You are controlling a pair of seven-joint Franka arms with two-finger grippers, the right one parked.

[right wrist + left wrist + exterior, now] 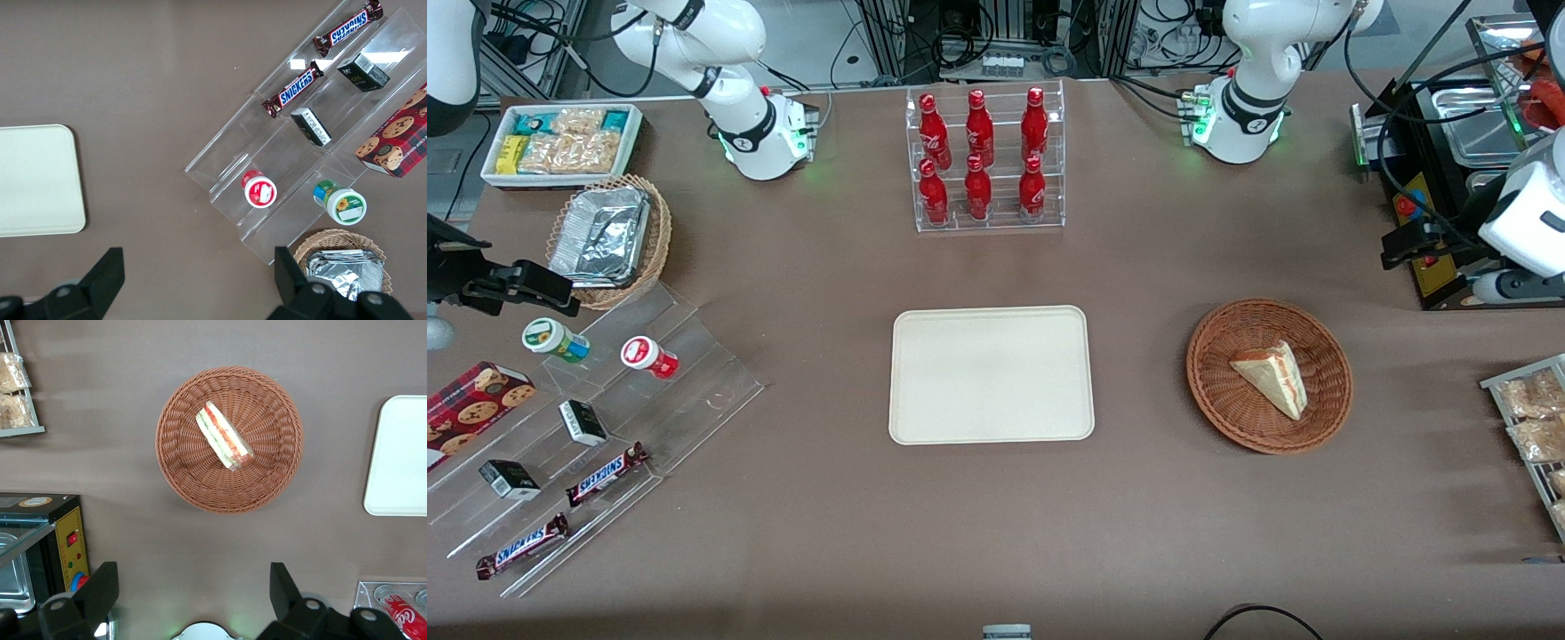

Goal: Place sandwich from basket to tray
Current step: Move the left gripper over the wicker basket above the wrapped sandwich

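The sandwich (1272, 377) lies in the basket (1214, 391) at right of the front frame, the tray (991, 374) at centre on the brown worktop (1138, 524). The end effector (193, 593) hovers above, fingers spread wide, holding nothing.

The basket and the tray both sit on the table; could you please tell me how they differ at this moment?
The basket is round, reddish-brown woven wicker; the tray is a flat cream rectangle with rounded corners. The basket holds the sandwich, while the tray holds nothing. The basket lies toward the working arm's end of the table; the tray sits centrally. Both rest flat on the brown tablecloth. The gripper is open, high above the table, touching neither.
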